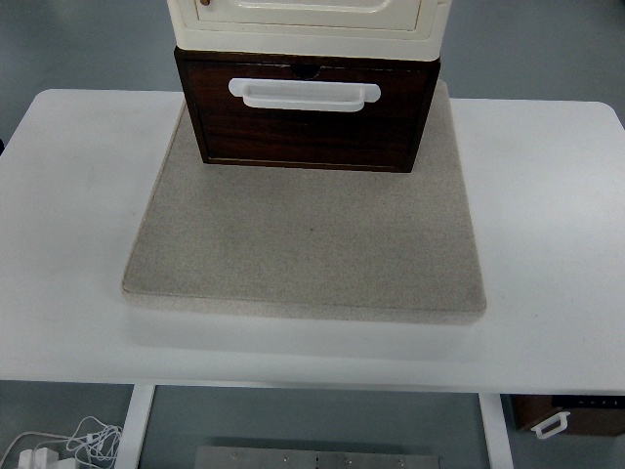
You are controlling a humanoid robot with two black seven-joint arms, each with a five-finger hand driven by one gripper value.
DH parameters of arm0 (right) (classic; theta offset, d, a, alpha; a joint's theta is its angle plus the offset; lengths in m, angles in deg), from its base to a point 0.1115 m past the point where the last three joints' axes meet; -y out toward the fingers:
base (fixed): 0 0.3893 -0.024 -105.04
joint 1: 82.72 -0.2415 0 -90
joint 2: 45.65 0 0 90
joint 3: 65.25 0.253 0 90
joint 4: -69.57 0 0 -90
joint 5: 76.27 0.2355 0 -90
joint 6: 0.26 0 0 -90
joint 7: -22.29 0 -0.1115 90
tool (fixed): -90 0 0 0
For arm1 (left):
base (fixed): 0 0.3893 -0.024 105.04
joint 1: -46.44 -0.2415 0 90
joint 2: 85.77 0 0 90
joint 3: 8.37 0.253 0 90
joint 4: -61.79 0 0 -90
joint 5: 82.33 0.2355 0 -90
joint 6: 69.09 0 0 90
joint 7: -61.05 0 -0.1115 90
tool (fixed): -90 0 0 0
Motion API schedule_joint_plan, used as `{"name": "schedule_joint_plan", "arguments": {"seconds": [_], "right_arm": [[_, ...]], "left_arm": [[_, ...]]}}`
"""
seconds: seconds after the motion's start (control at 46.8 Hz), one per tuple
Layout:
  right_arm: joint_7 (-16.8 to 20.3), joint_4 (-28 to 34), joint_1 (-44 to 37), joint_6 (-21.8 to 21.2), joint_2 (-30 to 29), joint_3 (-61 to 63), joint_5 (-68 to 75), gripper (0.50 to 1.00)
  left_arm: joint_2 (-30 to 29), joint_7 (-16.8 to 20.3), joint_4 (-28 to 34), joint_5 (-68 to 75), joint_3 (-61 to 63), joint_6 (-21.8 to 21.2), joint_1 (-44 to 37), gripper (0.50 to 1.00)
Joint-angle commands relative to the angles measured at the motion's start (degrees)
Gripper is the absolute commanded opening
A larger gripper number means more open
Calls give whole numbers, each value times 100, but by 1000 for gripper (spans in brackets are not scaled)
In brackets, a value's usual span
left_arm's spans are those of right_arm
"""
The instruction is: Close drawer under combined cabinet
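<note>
A dark brown wooden drawer point(305, 132) with a white handle point(304, 93) sits at the bottom of a cream cabinet point(308, 21) at the top centre of the top view. Its front sits flush in its frame. The cabinet rests on the far part of a beige mat point(308, 244). Neither robot hand nor arm shows anywhere in the picture.
The mat lies on a white table point(78, 195). Below the table's near edge are white cables and a plug point(59, 447) at the lower left, and a dark box with a white handle point(566, 418) at the lower right.
</note>
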Motion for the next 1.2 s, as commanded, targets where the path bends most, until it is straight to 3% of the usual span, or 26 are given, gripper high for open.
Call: {"name": "schedule_joint_plan", "arguments": {"seconds": [0.0,0.813,1.176], "right_arm": [[1,1,1,-1,0,0,1,952],[1,1,10,-1,0,-9,9,952],[1,1,10,-10,0,-9,10,952]], "left_arm": [[16,-12,1,-305,20,4,-211,999],[781,137,1,-1220,-6,-207,-1144,996],[1044,524,19,-1220,20,-155,-1231,999]]}}
